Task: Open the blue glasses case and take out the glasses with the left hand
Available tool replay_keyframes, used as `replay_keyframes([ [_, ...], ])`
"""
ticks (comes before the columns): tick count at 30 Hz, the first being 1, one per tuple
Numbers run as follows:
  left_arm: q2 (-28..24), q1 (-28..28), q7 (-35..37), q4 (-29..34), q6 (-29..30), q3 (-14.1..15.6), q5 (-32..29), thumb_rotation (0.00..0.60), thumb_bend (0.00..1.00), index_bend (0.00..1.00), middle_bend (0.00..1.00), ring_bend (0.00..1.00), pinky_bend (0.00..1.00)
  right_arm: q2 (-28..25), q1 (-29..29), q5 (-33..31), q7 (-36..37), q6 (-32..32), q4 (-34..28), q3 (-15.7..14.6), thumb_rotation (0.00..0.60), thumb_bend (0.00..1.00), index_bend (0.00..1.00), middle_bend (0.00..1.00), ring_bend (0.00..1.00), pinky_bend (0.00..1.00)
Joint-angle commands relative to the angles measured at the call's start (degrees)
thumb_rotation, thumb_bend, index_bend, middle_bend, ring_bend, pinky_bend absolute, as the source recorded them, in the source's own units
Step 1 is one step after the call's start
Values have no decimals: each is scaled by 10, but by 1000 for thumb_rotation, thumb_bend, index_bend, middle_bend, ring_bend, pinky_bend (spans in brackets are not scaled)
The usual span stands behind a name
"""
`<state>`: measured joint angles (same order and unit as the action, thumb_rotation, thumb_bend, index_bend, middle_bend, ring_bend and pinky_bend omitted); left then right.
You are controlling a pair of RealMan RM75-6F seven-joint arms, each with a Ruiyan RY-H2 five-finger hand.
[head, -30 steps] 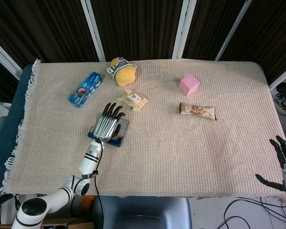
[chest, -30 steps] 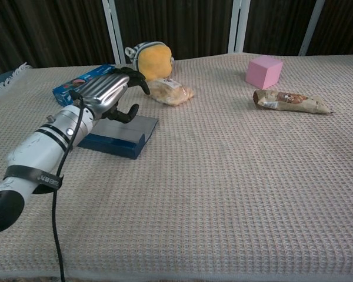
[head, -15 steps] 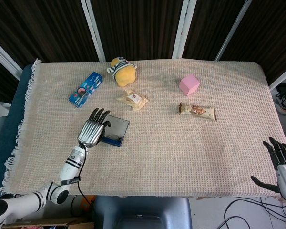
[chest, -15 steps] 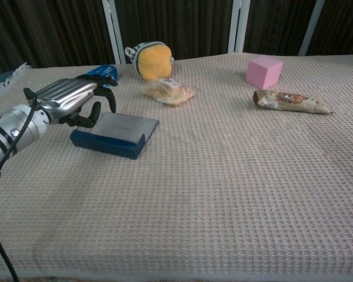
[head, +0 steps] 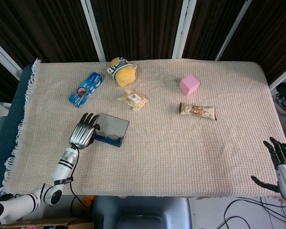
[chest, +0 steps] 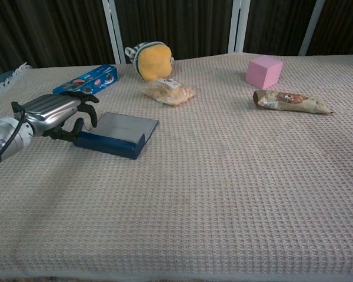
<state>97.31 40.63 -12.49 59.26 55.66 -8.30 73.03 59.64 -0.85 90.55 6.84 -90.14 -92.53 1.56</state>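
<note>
The blue glasses case [head: 111, 129] [chest: 116, 135] lies open on the left part of the table, grey inner face up and dark blue side facing me. In the head view a pale thing shows in its blue near edge. The lid is raised. My left hand [head: 82, 134] [chest: 53, 111] hovers at the case's left end, fingers arched down and apart, the thumb close to the case's corner, holding nothing. My right hand [head: 282, 167] hangs past the table's near right corner, fingers spread and empty; the chest view does not show it.
A blue biscuit box [head: 86, 89] [chest: 85, 79] lies behind the left hand. Behind the case are a yellow plush toy [head: 122, 70] [chest: 152, 60] and a snack packet [head: 132, 99] [chest: 167, 91]. A pink cube [head: 188, 84] [chest: 263, 71] and a wrapped bar [head: 197, 111] [chest: 291, 101] sit right.
My left hand has slid off the top of the case, leftward and toward the near edge, and now sits at its left end. The right hand has barely shifted.
</note>
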Motion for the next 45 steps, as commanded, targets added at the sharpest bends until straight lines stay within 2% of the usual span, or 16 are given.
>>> replay_keyframes([
  [1, 0, -2, -2, -5, -2, 3, -1, 600, 755, 400, 68, 0, 0, 0, 0, 0, 0, 0, 0, 0, 600, 127, 0, 0, 0, 0],
  [8, -3, -8, 2, -9, 1, 7, 4, 600, 753, 427, 71, 0, 0, 0, 0, -2, -1, 0, 0, 0, 600, 128, 0, 0, 0, 0],
  [16, -24, -30, 1, 3, 27, 34, 33, 600, 753, 497, 76, 0, 0, 2, 1, 0, -5, 1, -2, 0, 600, 127, 0, 0, 0, 0],
  [23, -39, -47, 6, 24, 45, 51, 54, 600, 753, 502, 75, 0, 0, 4, 1, 2, -10, 1, -3, -2, 600, 128, 0, 0, 0, 0],
  [36, -83, -84, -6, 117, 84, 99, 109, 600, 763, 526, 74, 0, 0, 3, 0, 7, -6, -3, -2, -4, 600, 127, 0, 0, 0, 0],
  [45, -103, -106, -52, 174, 101, 125, 137, 600, 763, 497, 65, 0, 0, 1, -2, 17, -2, -8, -1, -9, 600, 128, 0, 0, 0, 0],
])
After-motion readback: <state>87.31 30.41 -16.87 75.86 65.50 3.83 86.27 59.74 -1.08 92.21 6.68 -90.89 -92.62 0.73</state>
